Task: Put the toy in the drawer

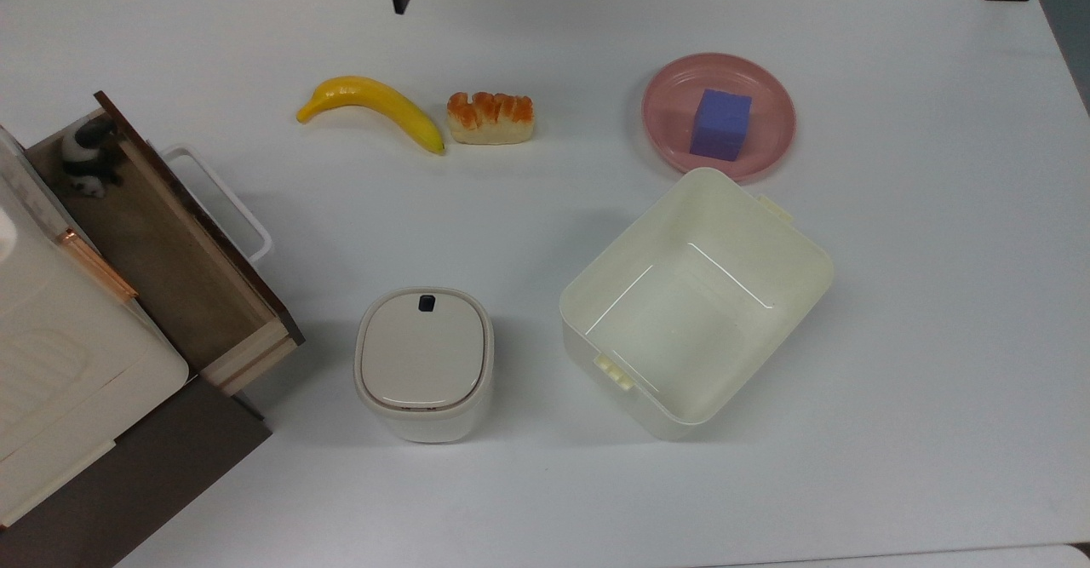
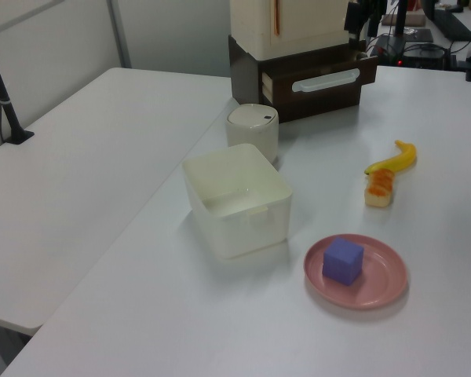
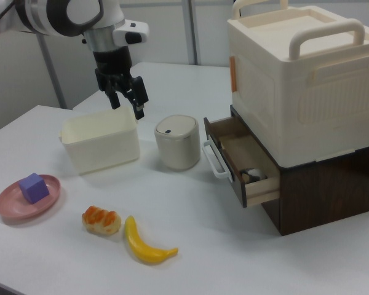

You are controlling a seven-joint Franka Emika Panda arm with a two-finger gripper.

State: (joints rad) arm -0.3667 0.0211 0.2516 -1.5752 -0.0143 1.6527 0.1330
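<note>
A white table [image 1: 894, 338] fills the top view. At the left edge of the top view stands a dark brown cabinet with a cream case on top; its drawer [image 1: 162, 253] is pulled out, brown wood inside, with a white loop handle [image 1: 223, 202].

The gripper [image 3: 128, 102] hangs in the upper left of the right view, high above the table and well apart from the drawer, its two fingers spread and holding nothing.

The toy [image 1: 85, 159], a tiny black-and-white panda figurine, lies inside the drawer at its upper-left end in the top view; in the right view [image 3: 254, 176] it sits near the drawer's lower right corner. It looks light, rigid and smooth, likely to slip; a pinch across the round body would suit best.
</note>
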